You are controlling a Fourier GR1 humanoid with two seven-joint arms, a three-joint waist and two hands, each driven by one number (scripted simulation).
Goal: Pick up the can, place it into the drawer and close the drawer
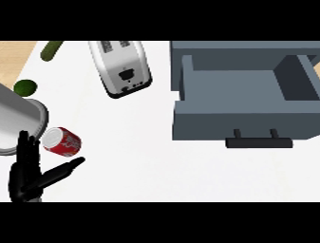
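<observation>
a: where's the can (62, 141)?
b: standing upright on the white bench (141, 161), far left, well apart from the open drawer (250, 90).
a: your hand?
b: left hand (31, 175) just beside it, fingers straight and spread, thumb out, holding nothing. i'd close round the can's body, not the rim, then lift clear before crossing to the drawer.

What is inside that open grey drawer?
Nothing shows inside the drawer: only its bare grey floor and walls. The back part, under the cabinet, is covered, so I cannot see there. The can lies outside on the counter.
</observation>
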